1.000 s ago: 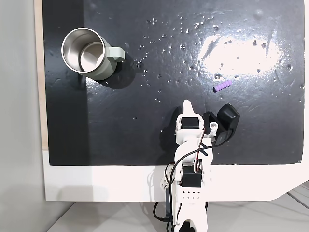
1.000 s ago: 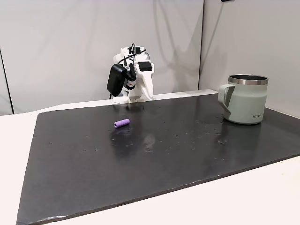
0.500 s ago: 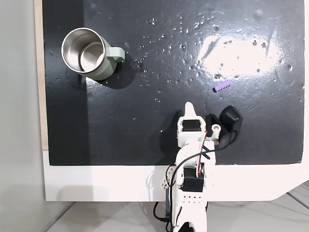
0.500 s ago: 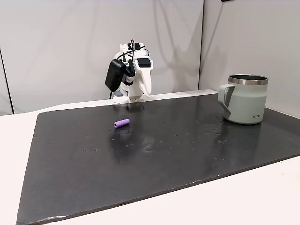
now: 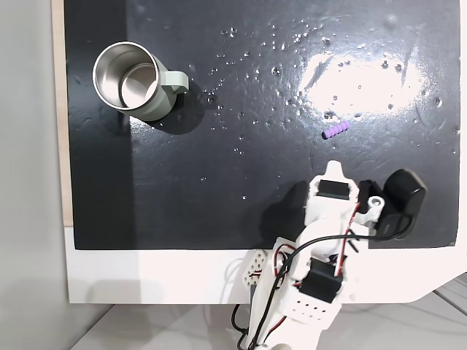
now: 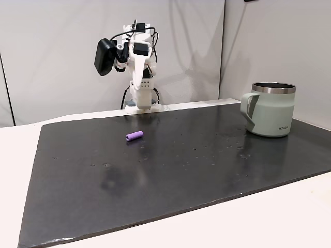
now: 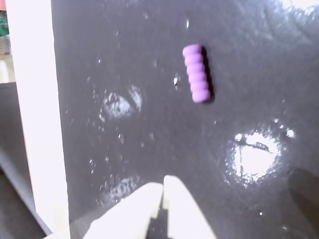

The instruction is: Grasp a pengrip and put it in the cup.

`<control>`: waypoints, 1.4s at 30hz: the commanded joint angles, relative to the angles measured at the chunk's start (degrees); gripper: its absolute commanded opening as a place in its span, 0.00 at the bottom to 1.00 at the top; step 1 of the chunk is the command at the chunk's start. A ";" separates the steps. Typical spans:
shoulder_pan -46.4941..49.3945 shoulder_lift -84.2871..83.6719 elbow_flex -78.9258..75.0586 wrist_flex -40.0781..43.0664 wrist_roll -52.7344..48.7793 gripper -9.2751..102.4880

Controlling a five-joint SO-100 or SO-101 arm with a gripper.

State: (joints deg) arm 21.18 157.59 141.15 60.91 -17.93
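- I count one pengrip (image 5: 335, 130), lying flat on the black mat (image 5: 241, 197), well apart from the cup (image 5: 136, 80); in the wrist view it (image 7: 196, 72) sits ahead of the fingertips, untouched.
- One cup, upright near the mat's far-left corner in the top-down fixed view, handle pointing right.
- One gripper (image 7: 163, 191): fingertips pressed together, clenched on nothing, raised above the mat (image 6: 155, 170).

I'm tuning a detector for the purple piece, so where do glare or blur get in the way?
In a fixed view from above, a bright glare patch lies just above the pengrip; in the wrist view the pengrip and gripper look soft, with white glints on the mat; the low fixed view shows it evenly lit.
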 commanded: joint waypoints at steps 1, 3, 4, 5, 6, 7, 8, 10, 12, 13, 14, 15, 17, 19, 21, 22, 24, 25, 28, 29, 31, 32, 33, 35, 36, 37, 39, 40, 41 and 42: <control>3.96 -11.34 -11.43 0.09 -1.85 0.10; 5.36 -17.23 -15.82 0.09 -3.43 0.11; 5.89 -20.13 -18.02 0.35 -4.66 0.11; 6.42 -22.85 -19.95 0.26 -5.62 0.12; 6.59 -25.31 -21.80 0.18 -6.77 0.13; 6.59 -27.42 -23.38 0.00 -8.17 0.15; 6.50 -29.53 -24.52 -0.44 -9.76 0.17; 6.24 -33.22 -26.19 -2.11 -12.30 0.20; 5.89 -35.86 -26.46 -4.92 -14.33 0.21; 5.62 -36.83 -26.37 -6.24 -15.56 0.22; 5.36 -37.62 -26.10 -7.47 -16.70 0.24; 5.01 -38.41 -25.93 -8.26 -17.40 0.24; 4.22 -39.81 -25.40 -9.67 -19.16 0.26; 3.52 -41.13 -24.35 -11.43 -20.30 0.27; 2.99 -42.54 -23.47 -13.18 -20.83 0.28; 2.64 -43.33 -23.29 -13.45 -21.01 0.28; 1.85 -44.74 -23.03 -13.45 -21.45 0.30; 1.41 -45.35 -22.76 -13.45 -21.97 0.32; 0.62 -47.37 -21.80 -13.97 -23.20 0.35; 0.44 -47.81 -21.27 -14.59 -23.38 0.36; 0.09 -48.78 -20.04 -15.91 -23.55 0.36; -0.09 -49.22 -19.60 -16.35 -23.55 0.36; -0.26 -49.57 -18.98 -16.79 -23.55 0.36; -0.44 -50.10 -17.58 -17.49 -23.73 0.36; -0.44 -50.27 -16.70 -17.93 -23.99 0.35; -0.44 -50.54 -15.91 -18.63 -24.26 0.34; -0.26 -51.77 -14.85 -20.30 -24.70 0.34; -0.18 -52.73 -14.77 -20.83 -24.87 0.34; -0.18 -53.79 -14.77 -21.36 -25.05 0.34; -0.18 -54.76 -14.94 -21.80 -25.22 0.34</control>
State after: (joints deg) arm 21.45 103.62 126.65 41.48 -42.28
